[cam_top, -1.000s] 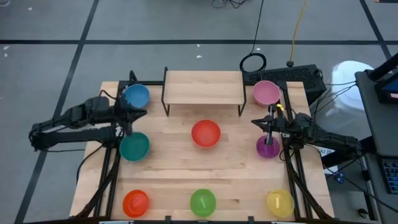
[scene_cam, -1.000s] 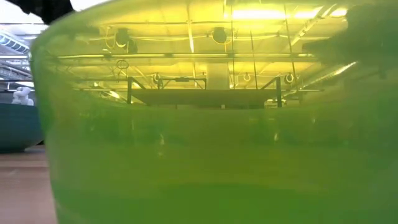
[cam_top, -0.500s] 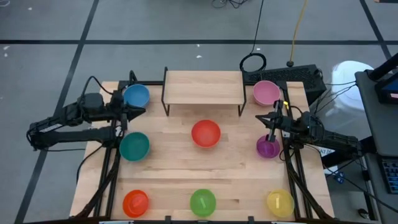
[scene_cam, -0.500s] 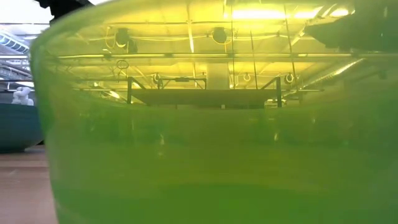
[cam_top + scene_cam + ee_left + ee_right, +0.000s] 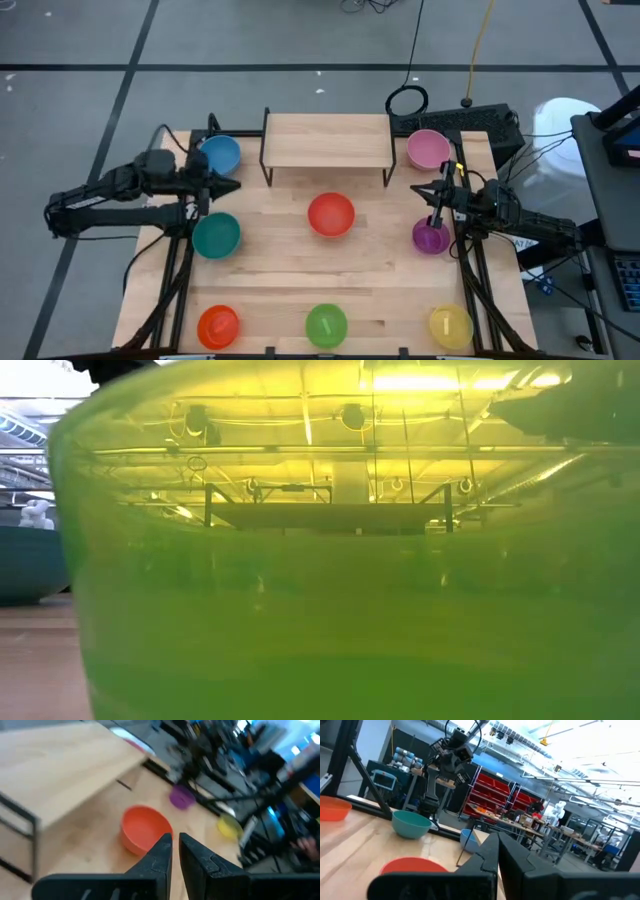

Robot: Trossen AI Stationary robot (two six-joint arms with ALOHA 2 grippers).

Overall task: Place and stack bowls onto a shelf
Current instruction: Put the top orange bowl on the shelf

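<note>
Though shifted a little over the past second, still grips nothing on either side. Has eased the left end effector (image 5: pixel 228 186) out from between the blue bowl (image 5: pixel 219 154) at 10 o'clock and the teal bowl (image 5: pixel 216 235) at 9, pointing toward 3 o'clock; fingers nearly together, narrow gap, empty. Has lifted the right end effector (image 5: pixel 438 203) off the purple bowl (image 5: pixel 431 238) at 3 o'clock, fingers pressed close, also empty.

Means no bowl taken yet, with the shelf (image 5: pixel 327 140) at 12 o'clock bare; probably lining up first grasps.

Elsewhere on the worktop (image 5: pixel 280 265): red bowl (image 5: pixel 331 214) at centre, pink bowl (image 5: pixel 428 148) at 2, orange bowl (image 5: pixel 218 324) at 7, green bowl (image 5: pixel 326 323) at 6, yellow bowl (image 5: pixel 450 324) at 5. Crowded near the shelf's black legs beside blue and pink; could catch a rim there.
</note>
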